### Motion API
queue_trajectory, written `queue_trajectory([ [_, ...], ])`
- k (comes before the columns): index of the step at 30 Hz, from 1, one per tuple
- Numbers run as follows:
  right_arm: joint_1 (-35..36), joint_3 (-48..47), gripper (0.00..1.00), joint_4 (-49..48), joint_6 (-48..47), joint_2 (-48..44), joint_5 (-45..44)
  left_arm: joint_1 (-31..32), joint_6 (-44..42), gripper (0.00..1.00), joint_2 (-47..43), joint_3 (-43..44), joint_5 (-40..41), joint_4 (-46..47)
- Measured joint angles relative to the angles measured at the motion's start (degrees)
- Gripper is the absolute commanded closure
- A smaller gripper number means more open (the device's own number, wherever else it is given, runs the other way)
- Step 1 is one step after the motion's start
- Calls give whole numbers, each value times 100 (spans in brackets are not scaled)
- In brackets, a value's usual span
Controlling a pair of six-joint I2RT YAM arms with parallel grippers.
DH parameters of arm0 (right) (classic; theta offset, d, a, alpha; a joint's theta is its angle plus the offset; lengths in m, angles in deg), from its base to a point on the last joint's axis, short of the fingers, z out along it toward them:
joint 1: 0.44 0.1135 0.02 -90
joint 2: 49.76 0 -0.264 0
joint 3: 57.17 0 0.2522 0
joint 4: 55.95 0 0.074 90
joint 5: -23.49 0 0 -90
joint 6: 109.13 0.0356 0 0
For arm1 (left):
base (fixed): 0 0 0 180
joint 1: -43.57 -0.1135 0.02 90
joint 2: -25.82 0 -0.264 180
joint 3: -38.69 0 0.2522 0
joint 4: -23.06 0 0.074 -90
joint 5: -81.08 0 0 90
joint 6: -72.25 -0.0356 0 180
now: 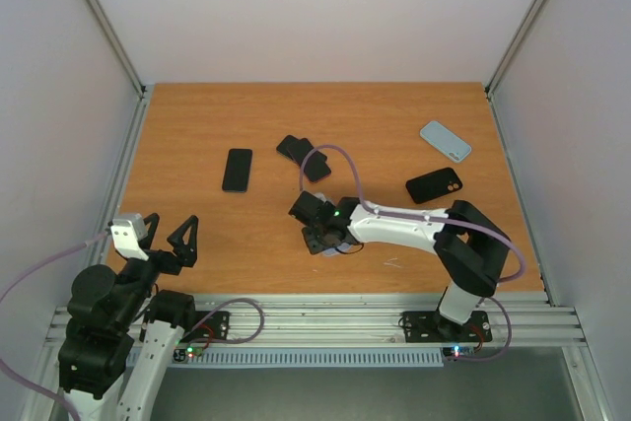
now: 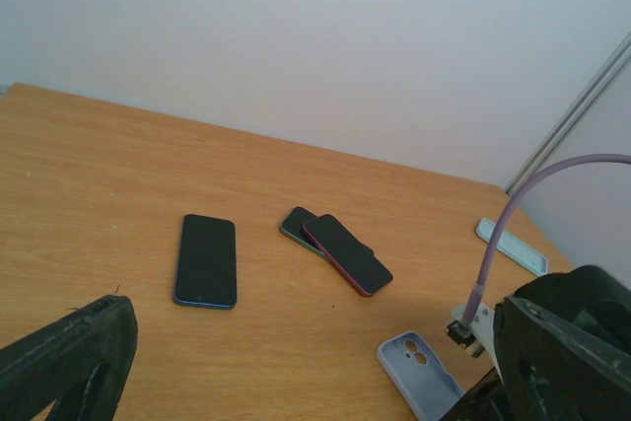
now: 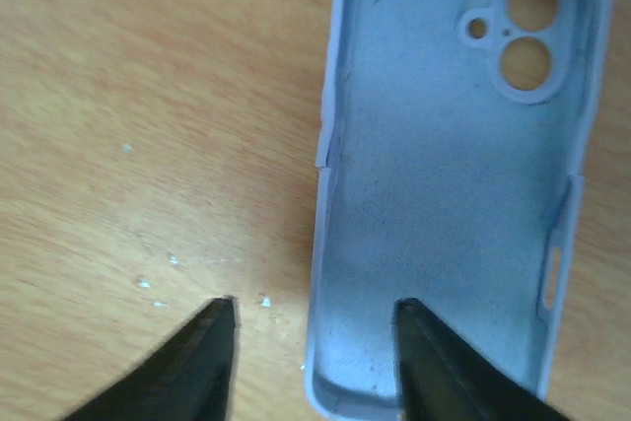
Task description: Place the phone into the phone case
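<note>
Tabletop (image 1: 197, 125) wood, walls (image 1: 315, 7) white; case (image 3: 454, 194) under R pincer (image 3: 315, 305).

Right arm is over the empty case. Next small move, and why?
Probably lower the right hand a little and close it on the side wall of the pale case. The hand is open, with one finger over the bare table and the other inside the case, so that wall lies between them. The case lies open side up and empty.
</note>
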State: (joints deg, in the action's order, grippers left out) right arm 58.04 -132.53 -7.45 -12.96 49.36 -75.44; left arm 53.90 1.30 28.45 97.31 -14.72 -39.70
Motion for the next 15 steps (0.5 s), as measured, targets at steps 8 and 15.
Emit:
queue_trajectory([
  [8,-435,-85,2,83,-675,-616,20,0,-2,1,15,-2,-31,7],
  [15,-1423,-470,2,-138,-1370,-424,562,0,-2,1,90,-26,-52,22],
])
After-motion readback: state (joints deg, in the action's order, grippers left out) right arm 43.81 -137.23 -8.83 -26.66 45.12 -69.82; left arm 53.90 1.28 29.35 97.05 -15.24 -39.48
